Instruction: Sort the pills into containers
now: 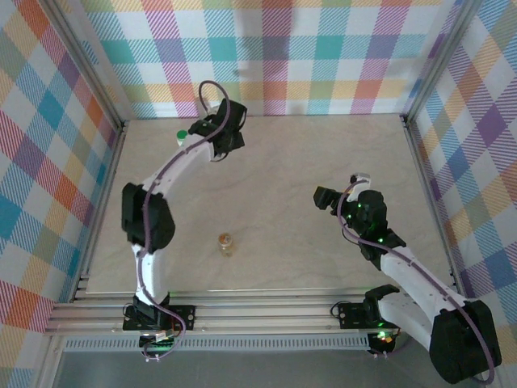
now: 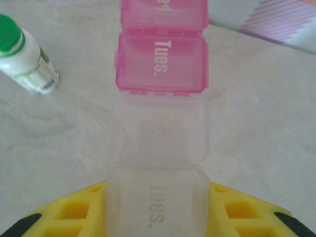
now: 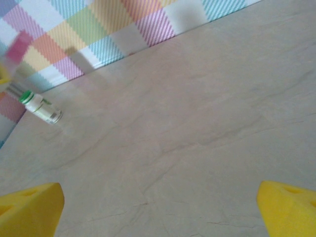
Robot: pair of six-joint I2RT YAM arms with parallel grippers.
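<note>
1 left gripper [image 2: 157, 224]: pinching clear Tues. lid [image 2: 157, 197] of pink pill box [image 2: 161, 64].
Right gripper [image 3: 160, 210]: hanging spread.
Risk: pulling hard could be dragging the box.

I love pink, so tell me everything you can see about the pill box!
The pill box is see-through plastic, a row of little lidded sections with rounded corners. Two are pink, one marked "Tues."; the nearer two look clear, and the nearest also says "Tues.". It is held above the table, apart from the bottle to its left. The left gripper is shut on its clear end, a yellow finger on each side.
</note>
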